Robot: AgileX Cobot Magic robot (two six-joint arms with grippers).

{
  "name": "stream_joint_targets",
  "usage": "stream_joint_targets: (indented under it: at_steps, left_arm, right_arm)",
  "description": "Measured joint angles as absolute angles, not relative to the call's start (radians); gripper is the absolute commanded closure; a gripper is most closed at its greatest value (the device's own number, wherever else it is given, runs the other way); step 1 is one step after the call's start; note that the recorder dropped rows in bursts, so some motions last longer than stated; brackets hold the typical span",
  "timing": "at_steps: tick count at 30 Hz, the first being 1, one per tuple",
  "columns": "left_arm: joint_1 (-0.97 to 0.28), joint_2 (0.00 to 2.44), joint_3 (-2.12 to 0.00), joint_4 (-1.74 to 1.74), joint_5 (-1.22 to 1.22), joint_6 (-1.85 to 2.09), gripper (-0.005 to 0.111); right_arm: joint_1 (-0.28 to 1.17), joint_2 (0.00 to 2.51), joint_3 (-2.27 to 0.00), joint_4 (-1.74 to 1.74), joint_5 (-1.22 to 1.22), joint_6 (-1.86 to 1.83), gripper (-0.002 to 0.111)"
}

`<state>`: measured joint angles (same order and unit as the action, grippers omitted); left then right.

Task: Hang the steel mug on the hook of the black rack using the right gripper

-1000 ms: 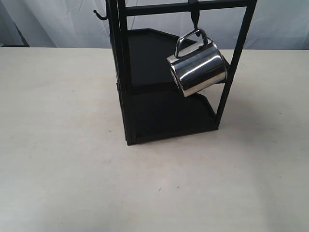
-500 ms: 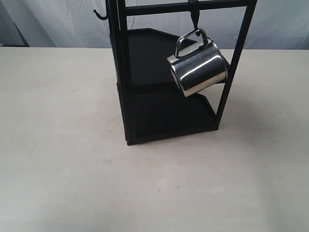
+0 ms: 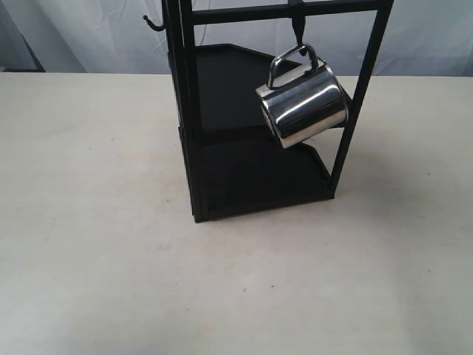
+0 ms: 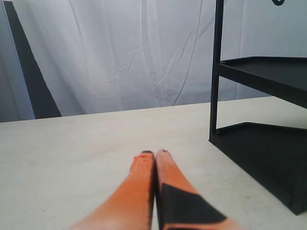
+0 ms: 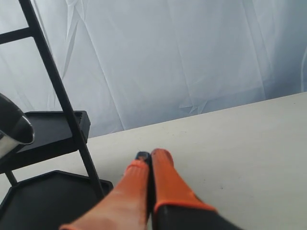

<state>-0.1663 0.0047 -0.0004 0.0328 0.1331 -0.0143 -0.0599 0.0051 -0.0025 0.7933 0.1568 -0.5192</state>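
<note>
The steel mug [image 3: 303, 103] hangs tilted by its looped handle from the slim hook [image 3: 298, 28] under the top bar of the black rack [image 3: 192, 133]. Part of the mug's shiny side [image 5: 12, 129] shows at the edge of the right wrist view, beside a rack post [image 5: 62, 96]. My right gripper [image 5: 149, 157] is shut with nothing between its orange fingers, well above the table and apart from the rack. My left gripper [image 4: 155, 154] is shut and empty too, with the rack's shelves [image 4: 268, 76] off to one side. Neither gripper appears in the exterior view.
A smaller stubby hook [image 3: 151, 24] sticks out from the rack's upper left post. The pale table [image 3: 96, 222] spreads around the rack. A white curtain [image 5: 182, 57] hangs behind the table.
</note>
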Motion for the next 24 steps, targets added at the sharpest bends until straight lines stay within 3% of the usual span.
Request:
stream_joint_targets:
  at_steps: [24]
  left_arm:
    - [-0.166,0.005,0.000,0.033,0.133,-0.014,0.105]
  right_arm:
    - [-0.060,0.005,-0.002,0.679,0.156,-0.507,0.108]
